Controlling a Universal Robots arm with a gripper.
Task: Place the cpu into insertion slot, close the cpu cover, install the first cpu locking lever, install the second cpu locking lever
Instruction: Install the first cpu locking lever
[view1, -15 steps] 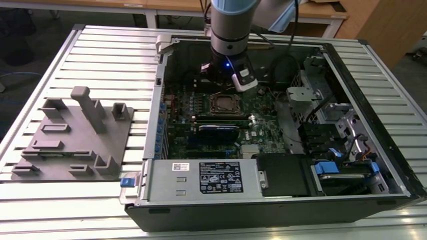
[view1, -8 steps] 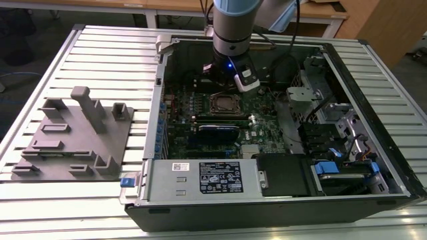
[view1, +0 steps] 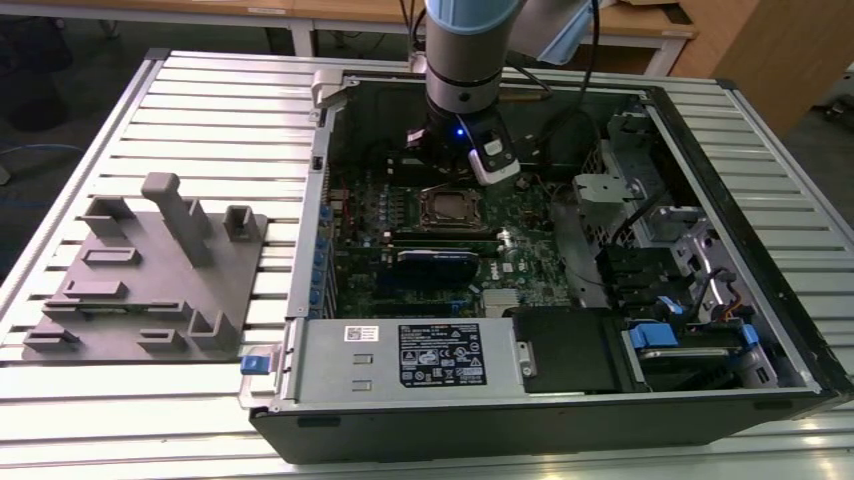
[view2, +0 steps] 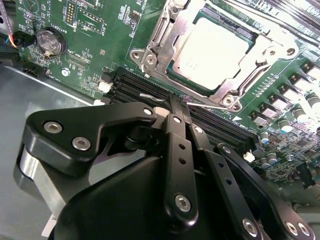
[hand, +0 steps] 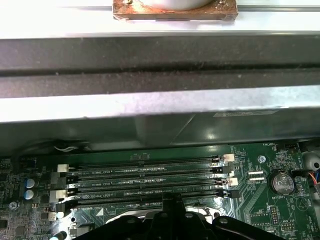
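Obscured items: in the exterior view the arm's wrist stands over the motherboard inside the open computer case, and its body covers the fingertips. In the first wrist view the gripper hides most of the socket, leaving a strip of silver rim beside the dark finger links. In the second wrist view one side of the socket is cut off by the picture's edge. A silver locking lever can be made out along one side of the socket's metal frame. A thin silver wire lies just beside the fingertips; what it belongs to cannot be determined.

Fingers: in the second wrist view the gripper has both fingers drawn together, tips meeting with no visible gap. They do not pinch the wire; whether they touch the board cannot be told. The tips sit over the long black memory slots.

Task items: the cpu lies flat inside the insertion slot, its pale metal face showing through the cut-out of the cpu cover, which lies down over the chip's edges. The socket is just beside the fingertips, across the nearest memory slot. A round coin cell sits on the board, well apart from the socket.
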